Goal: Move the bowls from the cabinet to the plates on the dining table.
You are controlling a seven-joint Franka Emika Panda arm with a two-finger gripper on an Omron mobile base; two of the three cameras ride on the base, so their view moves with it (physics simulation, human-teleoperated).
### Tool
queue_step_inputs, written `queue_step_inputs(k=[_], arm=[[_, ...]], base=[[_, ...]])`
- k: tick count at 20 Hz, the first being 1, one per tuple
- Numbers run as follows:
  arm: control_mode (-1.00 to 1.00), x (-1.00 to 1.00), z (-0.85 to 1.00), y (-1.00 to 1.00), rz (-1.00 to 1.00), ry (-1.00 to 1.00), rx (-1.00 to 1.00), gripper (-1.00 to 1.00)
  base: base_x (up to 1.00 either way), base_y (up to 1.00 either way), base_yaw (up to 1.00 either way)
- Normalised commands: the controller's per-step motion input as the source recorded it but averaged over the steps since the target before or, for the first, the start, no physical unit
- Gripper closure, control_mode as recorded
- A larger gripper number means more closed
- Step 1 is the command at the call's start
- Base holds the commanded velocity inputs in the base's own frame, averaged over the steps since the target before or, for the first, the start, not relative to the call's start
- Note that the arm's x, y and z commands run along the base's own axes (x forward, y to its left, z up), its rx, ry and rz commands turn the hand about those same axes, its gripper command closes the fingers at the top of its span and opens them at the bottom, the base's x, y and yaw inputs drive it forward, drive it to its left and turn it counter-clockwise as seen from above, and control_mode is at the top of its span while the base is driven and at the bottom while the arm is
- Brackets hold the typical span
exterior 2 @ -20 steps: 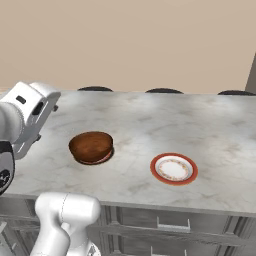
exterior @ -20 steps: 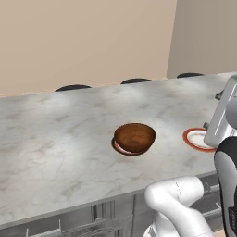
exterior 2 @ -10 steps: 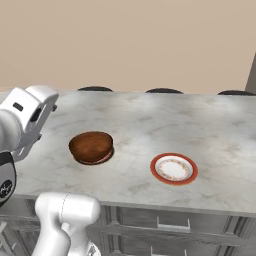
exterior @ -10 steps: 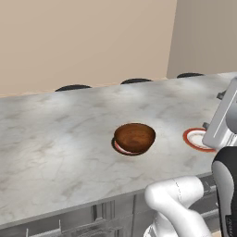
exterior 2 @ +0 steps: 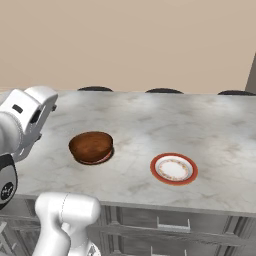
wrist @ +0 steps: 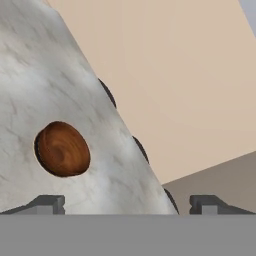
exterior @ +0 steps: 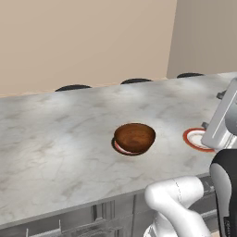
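Note:
A deep, glossy reddish-brown bowl point(exterior: 134, 137) point(exterior 2: 91, 146) point(wrist: 63, 149) rests on a red-rimmed plate point(exterior: 118, 147) point(exterior 2: 103, 159) in the middle of the marbled dining table point(exterior: 46, 139) point(exterior 2: 210, 120). To its right lies a second red-rimmed plate point(exterior: 196, 139) point(exterior 2: 173, 168) with nothing on it. My gripper point(wrist: 130, 204) is open and holds nothing; it hangs above the table, apart from the bowl. The white hand point(exterior: 224, 118) point(exterior 2: 27, 117) hovers over the table's near side, between the two plates. The cabinet is in view.
Dark chair backs point(exterior: 73, 87) point(exterior 2: 95, 89) line the table's far edge before a beige wall. Grey drawers point(exterior 2: 170, 225) run under the near edge. Bare marble stretches left of the bowl and right of the empty plate.
The hand has drawn back slightly toward the base, with the jaws still wide. The bowl and both plates have not moved.

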Motion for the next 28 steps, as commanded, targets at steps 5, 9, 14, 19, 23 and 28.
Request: queue_step_inputs(k=[5, 9, 14, 19, 23, 28], arm=[[-1.00, 0.00, 0.00, 0.02, 0.00, 0.00, 0.00, -1.00], [-1.00, 0.00, 0.00, 0.00, 0.00, 0.00, 0.00, -1.00], [1.00, 0.00, 0.00, 0.00, 0.00, 0.00, 0.00, -1.00], [1.00, 0.00, 0.00, 0.00, 0.00, 0.00, 0.00, -1.00], [1.00, 0.00, 0.00, 0.00, 0.00, 0.00, 0.00, -1.00], [1.00, 0.00, 0.00, 0.00, 0.00, 0.00, 0.00, -1.00]], base=[[0.00, 0.00, 0.00], [0.00, 0.00, 0.00], [-0.07, 0.00, 0.00], [-0.19, 0.14, 0.01], [-0.41, 0.41, 0.08], [-0.75, 0.44, 0.16]])
